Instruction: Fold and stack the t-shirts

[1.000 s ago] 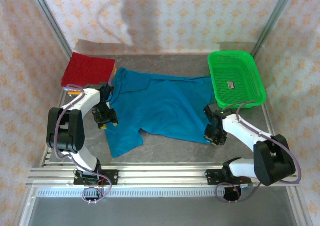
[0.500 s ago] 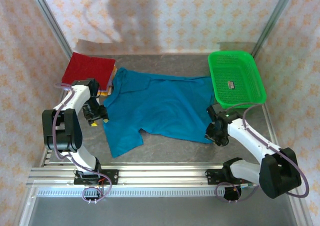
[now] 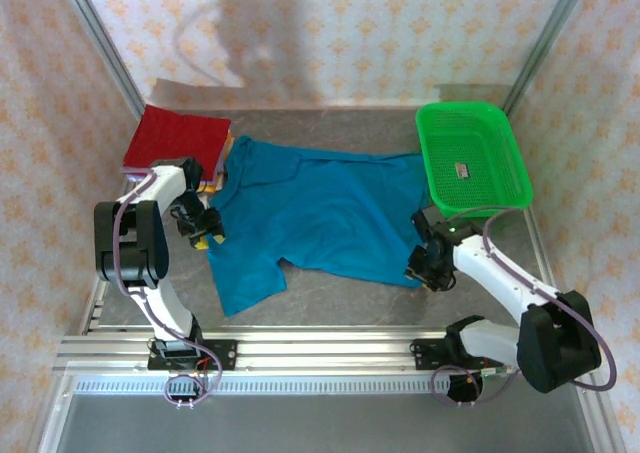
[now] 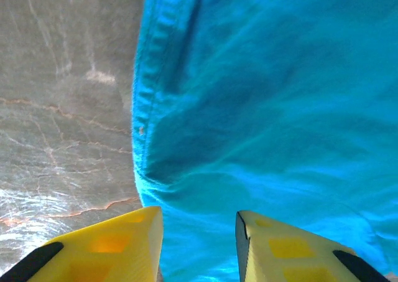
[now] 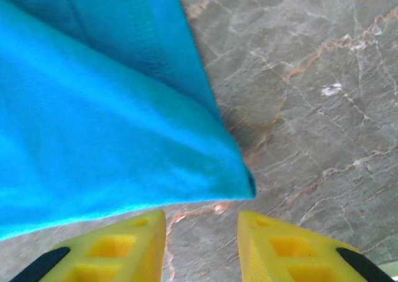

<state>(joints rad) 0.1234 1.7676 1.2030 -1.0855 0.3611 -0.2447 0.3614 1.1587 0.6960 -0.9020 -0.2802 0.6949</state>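
Note:
The teal-blue t-shirt (image 3: 320, 213) lies spread out across the middle of the table. A folded dark red t-shirt (image 3: 175, 138) sits at the back left corner. My left gripper (image 3: 200, 228) is at the blue shirt's left edge. In the left wrist view its yellow fingers (image 4: 112, 244) stand apart around the left gripper's gap (image 4: 198, 223), with the shirt's cloth (image 4: 267, 108) between them. My right gripper (image 3: 425, 268) is at the shirt's front right corner. It (image 5: 201, 216) is open over bare table, just short of the cloth's corner (image 5: 239, 179).
A green mesh basket (image 3: 470, 158) stands at the back right, close behind the right arm, with a small dark item inside. Bare grey table (image 3: 330, 303) runs along the front of the shirt. Metal frame posts and patterned walls enclose the table.
The left arm has swung its gripper back and left to the shirt's left edge, and its jaws have narrowed. The right gripper's jaws have widened at the front right corner.

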